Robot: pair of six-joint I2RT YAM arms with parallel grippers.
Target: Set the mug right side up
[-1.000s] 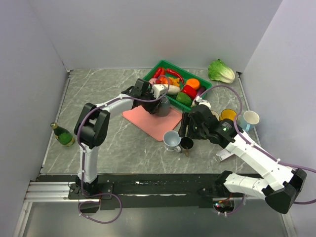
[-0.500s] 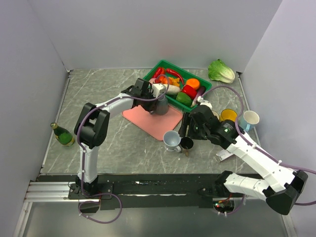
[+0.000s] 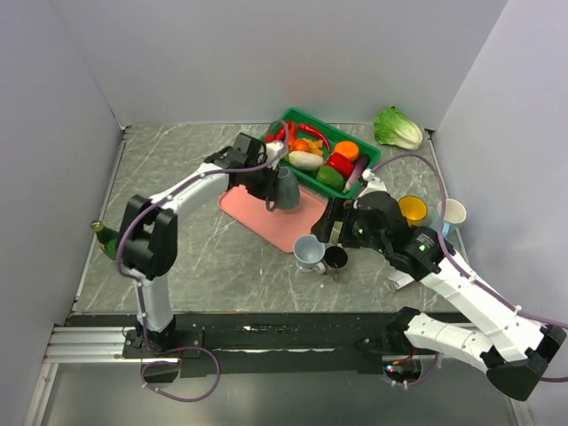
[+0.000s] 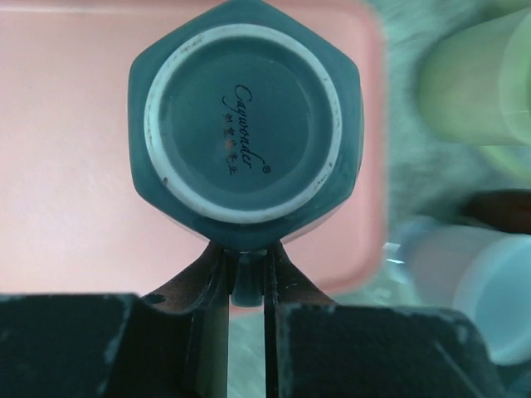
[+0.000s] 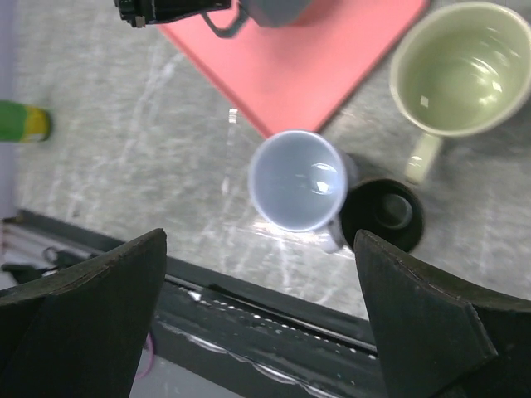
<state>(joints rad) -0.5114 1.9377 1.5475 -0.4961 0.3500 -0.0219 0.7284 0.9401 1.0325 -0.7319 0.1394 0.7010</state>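
**A:** Where's the mug?

**B:** The grey-green mug (image 3: 286, 188) is bottom-up over the far part of the pink mat (image 3: 266, 220), just on the near side of the green crate (image 3: 290, 116) of vegetables. In the left wrist view its pale-ringed base, printed with a maker's mark, faces the camera.

**A:** And the left gripper?

**B:** The left gripper (image 4: 246, 264) is clamped on the mug's handle (image 4: 246, 288), its fingers nearly together with the handle pinched between them.

**A:** Is the rim on the mat or off it?

**B:** I can't tell from these views.

**A:** The right side?

**B:** The right gripper (image 5: 259, 240) has its jaws spread wide and holds nothing. It hangs above a light blue cup (image 5: 297, 181) standing mouth-up on the marble table (image 5: 124, 141). A black cup (image 5: 382, 211) is right against that one, and a pale green mug (image 5: 460, 66) stands upright just beyond, beside the mat's edge.
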